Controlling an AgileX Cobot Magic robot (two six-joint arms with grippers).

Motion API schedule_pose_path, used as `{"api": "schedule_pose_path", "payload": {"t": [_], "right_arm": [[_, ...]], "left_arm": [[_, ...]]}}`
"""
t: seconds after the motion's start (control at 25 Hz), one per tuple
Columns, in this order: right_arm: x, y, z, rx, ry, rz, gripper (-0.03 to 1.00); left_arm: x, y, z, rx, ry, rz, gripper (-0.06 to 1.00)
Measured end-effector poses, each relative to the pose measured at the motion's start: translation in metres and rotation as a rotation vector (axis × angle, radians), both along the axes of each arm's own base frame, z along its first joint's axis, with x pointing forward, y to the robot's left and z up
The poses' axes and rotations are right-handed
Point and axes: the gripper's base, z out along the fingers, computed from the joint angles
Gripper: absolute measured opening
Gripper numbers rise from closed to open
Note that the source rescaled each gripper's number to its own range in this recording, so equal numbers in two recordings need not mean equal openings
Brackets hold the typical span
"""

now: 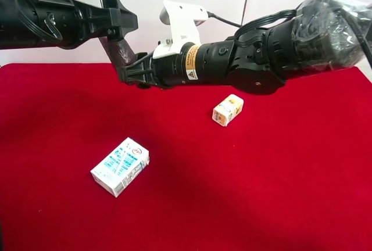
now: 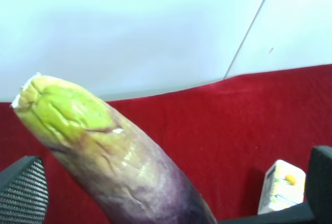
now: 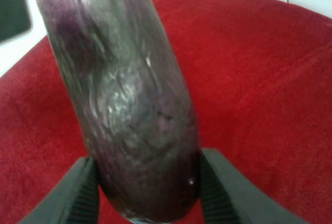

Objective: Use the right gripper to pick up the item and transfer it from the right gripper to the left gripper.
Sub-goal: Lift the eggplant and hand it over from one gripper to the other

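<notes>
- While the right pincer (image 3: 150, 195) is clenched on the item (image 3: 124, 94), with the dark purple butt end squeezed between both fingers (image 3: 83, 193), the item is in the air above the red desk (image 1: 244, 193), toward its back edge.
- The left pincer (image 2: 171, 198) is released. Its fingers (image 2: 21, 193) stand wide on either side of the item's upper part, and the left wrist view shows no contact with the skin.
- The green tip (image 2: 62, 105) points away from the right pincer, and the item leans up toward the left pincer.
- I judge the item light: a grip at one end alone carries it with no visible sag. The body looks stiff, like a toy with a wrinkled, painted skin.
- The skin shines in patches, so it may be a little slippery. Being round and tapered, it could squirt out of a grip that lands off-centre.
- The best hold for the left pincer seems to be the purple shaft just below the green tip. It should close across the round section, well apart from the right fingers.
- The tip itself narrows and looks crinkled, so it would make a poorer seat.
- A yellow carton (image 1: 228, 110) and a white-and-blue carton (image 1: 120, 166) lie on the desk, well apart from the item.
</notes>
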Motion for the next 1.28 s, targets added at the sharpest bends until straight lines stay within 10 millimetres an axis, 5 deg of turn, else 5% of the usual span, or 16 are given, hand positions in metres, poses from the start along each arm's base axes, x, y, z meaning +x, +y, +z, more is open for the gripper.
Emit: {"api": "schedule_pose_path", "payload": {"t": [0.52,0.68,0.92,1.28], "right_arm": [[-0.0011,0.0026,0.0043,0.045,-0.022,0.025,0.02],[-0.0011,0.0027,0.0045,0.048,-0.022,0.026,0.02],[-0.0011,0.0027,0.0045,0.048,-0.022,0.025,0.01],[-0.0011,0.003,0.004,0.05,-0.021,0.027,0.0]], "left_arm": [[0.0038,0.0048,0.0037,0.024,-0.062,0.054,0.99],[0.0039,0.0048,0.0039,0.026,-0.064,0.055,0.76],[0.0045,0.0058,0.005,0.015,-0.071,0.07,0.06],[0.0046,0.0042,0.0071,0.018,-0.079,0.06,0.05]]}}
